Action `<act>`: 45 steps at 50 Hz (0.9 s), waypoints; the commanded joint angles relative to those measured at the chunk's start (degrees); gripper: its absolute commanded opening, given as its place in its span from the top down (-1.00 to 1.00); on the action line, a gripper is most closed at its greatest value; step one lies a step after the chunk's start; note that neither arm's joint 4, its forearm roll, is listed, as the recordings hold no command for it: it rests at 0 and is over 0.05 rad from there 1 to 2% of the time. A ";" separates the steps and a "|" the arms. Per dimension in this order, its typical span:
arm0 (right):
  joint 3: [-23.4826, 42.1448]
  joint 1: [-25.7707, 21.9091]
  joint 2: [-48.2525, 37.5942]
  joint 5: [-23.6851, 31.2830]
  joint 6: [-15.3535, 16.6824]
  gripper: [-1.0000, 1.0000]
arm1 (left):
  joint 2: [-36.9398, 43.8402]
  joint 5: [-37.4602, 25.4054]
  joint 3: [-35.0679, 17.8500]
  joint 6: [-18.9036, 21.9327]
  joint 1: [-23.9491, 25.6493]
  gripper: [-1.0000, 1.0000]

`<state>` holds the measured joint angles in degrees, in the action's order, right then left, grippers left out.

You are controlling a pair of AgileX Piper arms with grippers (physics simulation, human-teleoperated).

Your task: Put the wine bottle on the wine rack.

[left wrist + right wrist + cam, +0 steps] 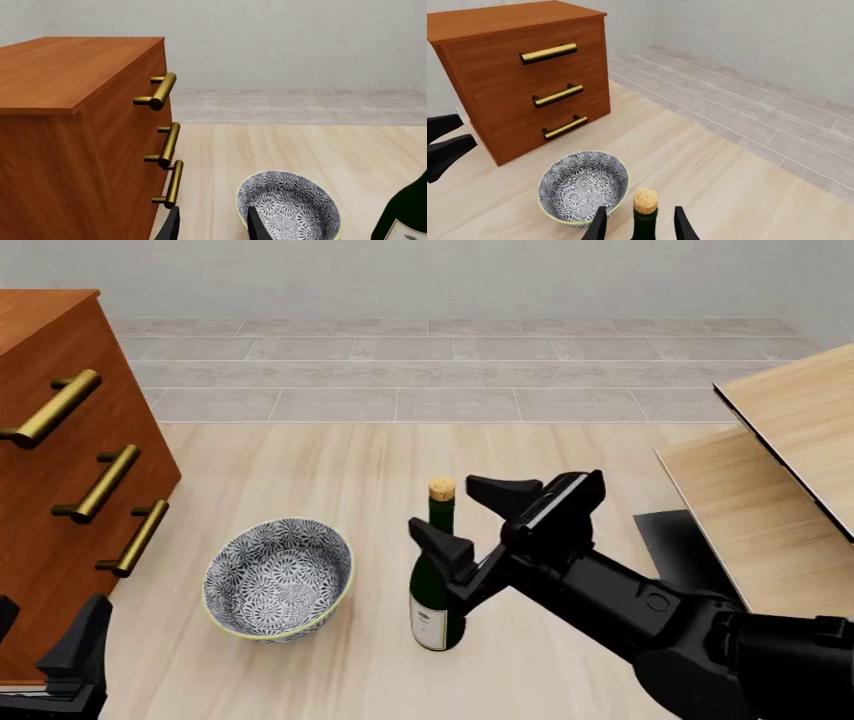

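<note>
The pale wood-grain bench (360, 465) runs back to grey floor tiles and a plain grey wall. The wine bottle (437, 585) stands upright mid-bench beside a patterned bowl (278, 578), the right gripper (463, 512) open around its neck. The left gripper (212, 225) hangs open near the cabinet (54, 440). The wine rack (781, 480) stands at the right.

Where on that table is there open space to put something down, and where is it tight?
Bare wood lies beyond the bowl and wine bottle, up to the tiled strip, and in front of the bowl. It is crowded between bowl and bottle, where the right tool straddles the neck, and between the bowl and cabinet. The wine rack fills the right side.
</note>
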<state>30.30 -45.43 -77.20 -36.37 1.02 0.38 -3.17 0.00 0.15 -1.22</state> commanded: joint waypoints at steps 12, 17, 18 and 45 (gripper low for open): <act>1.33 0.25 -3.46 -2.42 -2.13 -1.00 | -0.30 -0.31 0.00 0.10 -0.66 -1.00; 1.49 0.29 -3.90 -2.77 -2.44 -1.00 | -0.32 -0.39 0.00 0.19 -0.82 -1.00; 1.51 0.25 -3.91 -2.79 -2.62 -1.00 | -0.33 -0.41 0.00 0.15 -0.85 -1.00; 1.75 0.47 -4.14 -2.61 -5.26 1.00 | -0.29 -0.26 0.00 0.07 -1.21 -1.00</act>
<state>32.25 -44.55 -81.68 -39.24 -2.57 0.08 -3.53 0.00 0.35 -2.33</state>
